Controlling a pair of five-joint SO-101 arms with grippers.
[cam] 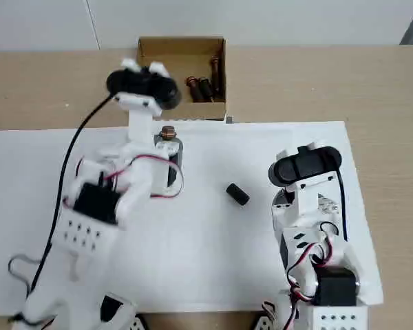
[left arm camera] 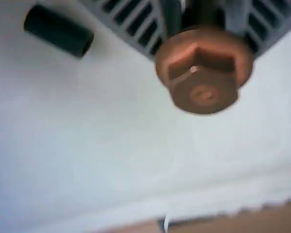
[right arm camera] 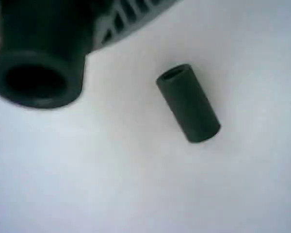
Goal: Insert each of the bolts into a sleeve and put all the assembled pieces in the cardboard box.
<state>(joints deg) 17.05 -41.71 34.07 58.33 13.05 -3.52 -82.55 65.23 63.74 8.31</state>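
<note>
We've got the left gripper (cam: 168, 146) pinching a bolt (left arm camera: 203, 73) near the box (cam: 146, 48) (assembled pieces (cam: 203, 86) inside). The right gripper (right arm camera: 43, 29), farther from it, clamps a sleeve (right arm camera: 36, 70).

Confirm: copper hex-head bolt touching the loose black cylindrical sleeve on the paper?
Apart. High view shows bare white paper between the copper bolt and the loose black sleeve.

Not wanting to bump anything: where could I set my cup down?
Bare tabletop right of the cardboard box, or the white sheet between the arms' bases, short of the loose sleeve. Crowded before the box, where the left arm holds a bolt.
</note>
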